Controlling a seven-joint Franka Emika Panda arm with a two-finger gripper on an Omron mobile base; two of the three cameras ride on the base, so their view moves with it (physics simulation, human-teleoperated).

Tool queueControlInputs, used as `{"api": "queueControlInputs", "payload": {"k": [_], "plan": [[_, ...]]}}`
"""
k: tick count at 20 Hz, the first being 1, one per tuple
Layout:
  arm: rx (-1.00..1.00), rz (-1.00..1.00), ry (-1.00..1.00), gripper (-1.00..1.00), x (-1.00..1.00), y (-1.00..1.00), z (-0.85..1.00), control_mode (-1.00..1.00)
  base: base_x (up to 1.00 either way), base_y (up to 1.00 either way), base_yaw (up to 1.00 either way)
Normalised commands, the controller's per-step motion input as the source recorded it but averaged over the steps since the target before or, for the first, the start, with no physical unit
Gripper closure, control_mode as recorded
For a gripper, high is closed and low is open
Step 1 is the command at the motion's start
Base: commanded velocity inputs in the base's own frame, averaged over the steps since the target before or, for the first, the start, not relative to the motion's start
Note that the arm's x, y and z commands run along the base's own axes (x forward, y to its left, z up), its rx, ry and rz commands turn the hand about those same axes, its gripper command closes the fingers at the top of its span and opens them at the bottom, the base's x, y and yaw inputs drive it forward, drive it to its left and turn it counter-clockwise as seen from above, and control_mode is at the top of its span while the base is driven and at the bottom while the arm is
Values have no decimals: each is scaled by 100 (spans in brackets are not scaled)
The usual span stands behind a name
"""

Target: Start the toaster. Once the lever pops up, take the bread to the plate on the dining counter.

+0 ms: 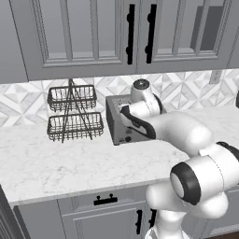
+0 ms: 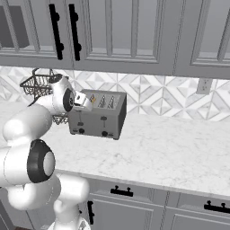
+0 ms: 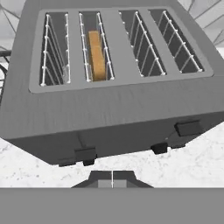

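The grey brushed-metal toaster (image 3: pixel 118 109) stands on the marble worktop (image 1: pixel 70 163) against the tiled wall, also seen as toaster (image 1: pixel 116 126) and toaster (image 2: pixel 99 119). One golden-tan slice of bread (image 3: pixel 97 54) sits deep in the second slot from the left. Black levers (image 3: pixel 189 128) and small knobs (image 3: pixel 159 148) show on its front face. My gripper (image 3: pixel 112 178) is shut with nothing in it, hovering just above and in front of the toaster's top front edge, near its left end, gripper (image 2: pixel 86 104). The plate and the dining counter are out of view.
A two-tier black wire basket rack (image 1: pixel 72 114) stands left of the toaster. Grey wall cabinets with black handles (image 1: pixel 130 35) hang overhead. A wall outlet (image 2: pixel 204 85) is at the right. Open worktop (image 2: pixel 179 152) stretches right of the toaster.
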Motion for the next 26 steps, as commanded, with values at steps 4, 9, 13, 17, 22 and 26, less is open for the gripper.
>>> {"api": "queueControlInputs", "payload": {"k": [4,9,13,17,22,26], "plan": [[-8,0,-9,100,-56,-18,34,-100,0,0,0],[-6,2,-12,100,-24,-6,36,-100,0,0,0],[0,0,0,-100,0,0,33,-100,0,0,0],[9,0,4,-100,0,-1,39,-100,0,0,0],[1,5,-8,-100,0,0,5,-100,0,0,0],[-3,2,-27,-100,0,0,-18,-100,0,0,0]]}}
